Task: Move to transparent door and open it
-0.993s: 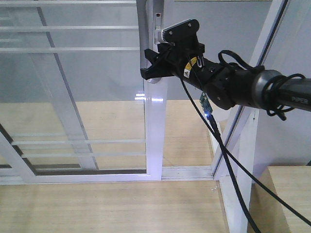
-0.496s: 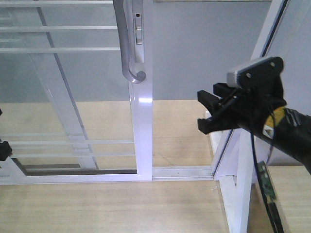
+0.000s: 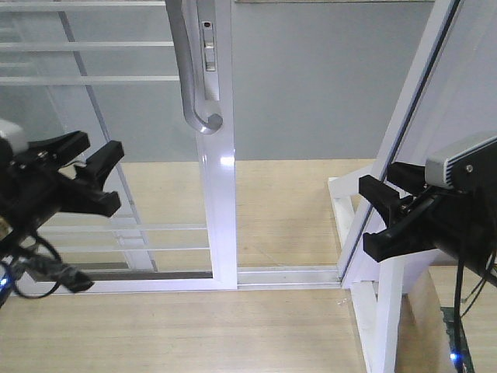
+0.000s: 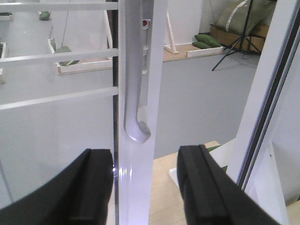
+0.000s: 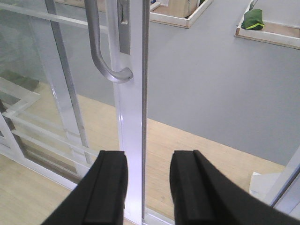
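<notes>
Left gripper (image 3: 105, 177), right gripper (image 3: 367, 216) — hung level, pointed toward each other, jaws spread wide, gripped nothing. Flanked the transparent door (image 3: 218, 202) at its white stile, apart from it — sat lower than the curved grey handle (image 3: 182, 70).

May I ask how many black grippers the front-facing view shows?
2: the left black gripper sits at the left edge, in front of the transparent white-framed glass door; the right black gripper at the right edge. None seems hidden.
</notes>
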{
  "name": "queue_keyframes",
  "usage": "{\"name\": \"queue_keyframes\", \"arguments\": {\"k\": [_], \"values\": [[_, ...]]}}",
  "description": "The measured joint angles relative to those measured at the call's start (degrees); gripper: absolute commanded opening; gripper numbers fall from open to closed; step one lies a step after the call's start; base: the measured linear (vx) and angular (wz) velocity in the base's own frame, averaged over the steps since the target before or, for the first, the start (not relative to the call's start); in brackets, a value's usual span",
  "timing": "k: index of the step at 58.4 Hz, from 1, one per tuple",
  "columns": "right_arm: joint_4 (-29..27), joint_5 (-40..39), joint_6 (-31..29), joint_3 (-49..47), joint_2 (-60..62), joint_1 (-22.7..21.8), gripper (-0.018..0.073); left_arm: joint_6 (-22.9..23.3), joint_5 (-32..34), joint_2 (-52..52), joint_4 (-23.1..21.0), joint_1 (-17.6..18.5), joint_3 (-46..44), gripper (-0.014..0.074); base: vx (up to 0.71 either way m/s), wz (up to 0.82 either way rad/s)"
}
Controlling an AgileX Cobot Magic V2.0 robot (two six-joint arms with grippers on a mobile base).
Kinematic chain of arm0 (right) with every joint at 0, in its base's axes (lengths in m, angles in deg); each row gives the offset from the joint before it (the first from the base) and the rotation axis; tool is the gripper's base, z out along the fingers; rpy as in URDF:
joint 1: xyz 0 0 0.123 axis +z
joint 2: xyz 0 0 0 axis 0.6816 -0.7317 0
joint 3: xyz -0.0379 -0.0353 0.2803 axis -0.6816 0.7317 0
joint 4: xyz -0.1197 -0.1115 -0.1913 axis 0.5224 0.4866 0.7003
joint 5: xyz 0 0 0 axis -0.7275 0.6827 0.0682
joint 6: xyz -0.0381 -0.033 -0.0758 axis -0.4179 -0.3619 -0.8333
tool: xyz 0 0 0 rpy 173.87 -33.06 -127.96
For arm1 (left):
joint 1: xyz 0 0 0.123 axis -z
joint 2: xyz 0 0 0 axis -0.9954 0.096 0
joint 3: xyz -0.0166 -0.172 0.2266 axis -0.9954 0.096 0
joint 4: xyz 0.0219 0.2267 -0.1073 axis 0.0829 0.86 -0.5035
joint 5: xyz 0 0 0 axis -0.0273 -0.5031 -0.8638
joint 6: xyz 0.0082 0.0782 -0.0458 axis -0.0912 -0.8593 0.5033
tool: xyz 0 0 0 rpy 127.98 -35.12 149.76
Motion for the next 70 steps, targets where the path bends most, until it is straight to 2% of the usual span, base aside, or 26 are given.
{"name": "queue_keyframes", "arguments": {"k": [17,29,62,70], "values": [[0.0,0.2,0.0,0.0,0.0,0.0,0.0309,-0.3,0.7,19.8,0.0,0.6,-18.9,0.0459,0.0,0.0],[0.0,0.5,0.0,0.0,0.0,0.0,0.0309,-0.3,-0.4,29.5,0.0,0.9,-30.0,0.0459,0.0,0.0],[-0.2,0.7,0.3,0.0,0.0,0.0,0.0309,-1.4,-2.7,45.2,0.0,0.9,-48.3,0.0436,0.0,0.0],[-0.2,0.7,0.5,0.0,0.0,0.0,0.0309,-4.3,-6.0,45.2,0.0,0.9,-49.0,0.0407,0.0,0.0]]}}
